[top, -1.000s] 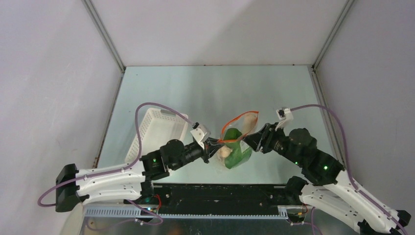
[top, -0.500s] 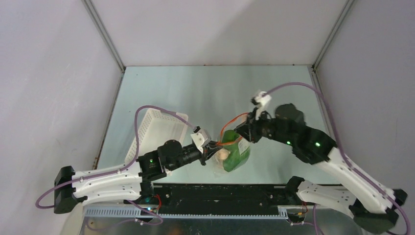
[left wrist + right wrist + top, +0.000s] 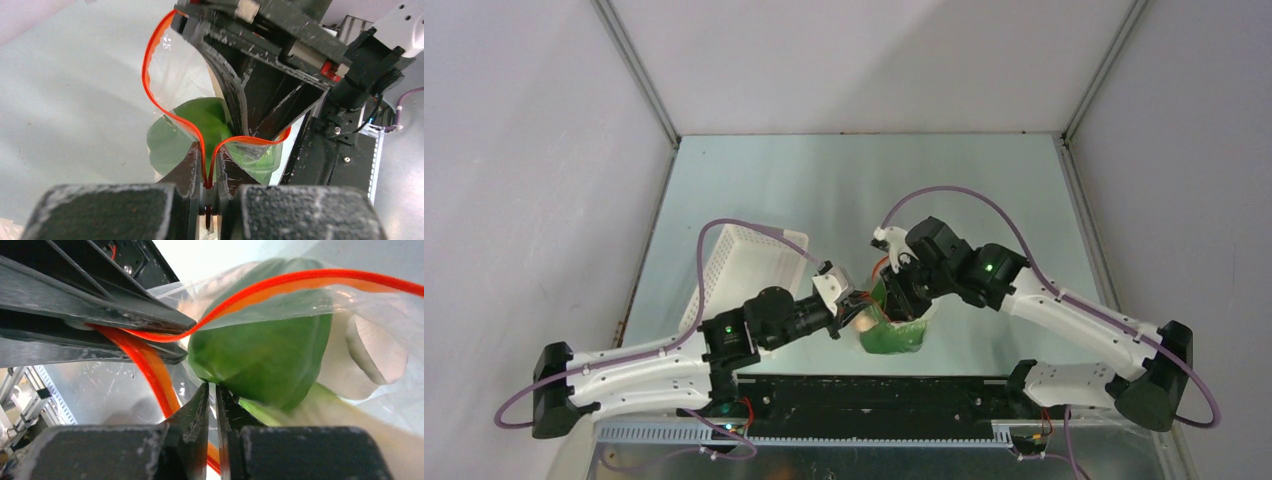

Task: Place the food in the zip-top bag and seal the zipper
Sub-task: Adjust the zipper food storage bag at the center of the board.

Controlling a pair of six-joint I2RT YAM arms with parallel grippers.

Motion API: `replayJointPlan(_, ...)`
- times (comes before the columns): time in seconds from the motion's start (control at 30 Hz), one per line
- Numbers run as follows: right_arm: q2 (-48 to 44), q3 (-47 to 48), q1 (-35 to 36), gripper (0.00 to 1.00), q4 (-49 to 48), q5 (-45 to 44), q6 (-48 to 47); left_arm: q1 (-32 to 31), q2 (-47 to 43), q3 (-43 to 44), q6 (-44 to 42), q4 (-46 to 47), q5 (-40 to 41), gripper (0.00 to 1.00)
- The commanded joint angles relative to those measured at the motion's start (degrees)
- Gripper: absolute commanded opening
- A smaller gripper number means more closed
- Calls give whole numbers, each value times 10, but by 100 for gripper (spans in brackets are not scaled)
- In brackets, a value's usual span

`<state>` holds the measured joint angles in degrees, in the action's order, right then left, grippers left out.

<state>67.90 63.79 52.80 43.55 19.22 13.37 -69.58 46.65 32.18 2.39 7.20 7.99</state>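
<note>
The zip-top bag [image 3: 894, 335] stands on the table with bok choy [image 3: 200, 117] and a white mushroom [image 3: 375, 350] inside. Its red-orange zipper [image 3: 147, 85] curves in an open loop. My left gripper [image 3: 207, 150] is shut on the near end of the zipper; it also shows in the top view [image 3: 861, 305]. My right gripper [image 3: 212, 386] is shut on nothing, its fingers reaching into the bag mouth, just in front of the green leaf [image 3: 265, 360]. In the top view it [image 3: 892, 292] hangs over the bag mouth, close to the left gripper.
A white perforated basket [image 3: 744, 265] stands upright at the left, behind the left arm. The black rail [image 3: 874, 395] runs along the table's near edge, just below the bag. The enclosure walls stand on three sides.
My right arm has swung left from the bag's right edge across its mouth to beside the left gripper. The mouth loop has narrowed. The left gripper has kept its hold.
</note>
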Motion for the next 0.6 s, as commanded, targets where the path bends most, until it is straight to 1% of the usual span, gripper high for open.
replayJointPlan(0.0, -17, -15, 5, 15, 56, -40, 11, -3, -30, 20, -19, 84, -8, 0)
replayJointPlan(0.03, -30, -12, 3, 23, 41, -49, 14, -3, -29, 23, -21, 80, -13, 0)
replayJointPlan(0.07, -58, -3, 0, 26, 33, -65, 12, -3, -26, 26, -22, 69, -23, 0)
replayJointPlan(0.1, -74, 2, -2, 34, 20, -74, 6, -3, -25, 31, -23, 65, -29, 0)
replayJointPlan(0.13, -108, 10, -4, 38, 13, -89, 2, -3, -22, 37, -30, 56, -38, 0)
replayJointPlan(0.17, -124, 11, -6, 46, -4, -92, -10, -3, -21, 39, -34, 53, -41, 0)
replayJointPlan(0.2, -157, 12, -6, 50, -13, -93, -17, -4, -18, 40, -39, 50, -48, 0)
replayJointPlan(0.23, -170, 11, -6, 53, -32, -88, -42, -3, -18, 41, -41, 50, -54, 0)
replayJointPlan(0.27, -194, 6, -5, 55, -48, -63, -59, -3, -16, 41, -44, 50, -65, 0)
replayJointPlan(0.3, -204, 3, -3, 58, -54, -27, -97, -3, -15, 42, -46, 51, -70, 0)
replayJointPlan(0.33, -218, -6, -1, 59, -64, -5, -123, -3, -14, 42, -52, 50, -84, 0)
replayJointPlan(0.37, -227, -18, 2, 63, -66, 52, -177, -3, -12, 44, -54, 47, -100, 0)
replayJointPlan(0.4, -229, -23, 6, 69, -71, 75, -233, -3, -12, 45, -60, 46, -108, 0)
replayJointPlan(0.43, -229, -31, 9, 73, -76, 98, -254, -3, -9, 47, -65, 41, -123, 0)
replayJointPlan(0.47, -227, -32, 13, 77, -90, 108, -290, -3, -9, 48, -67, 39, -129, 0)
replayJointPlan(0.57, -206, -34, 14, 83, -123, 121, -350, -3, -5, 56, -73, 23, -149, 0)
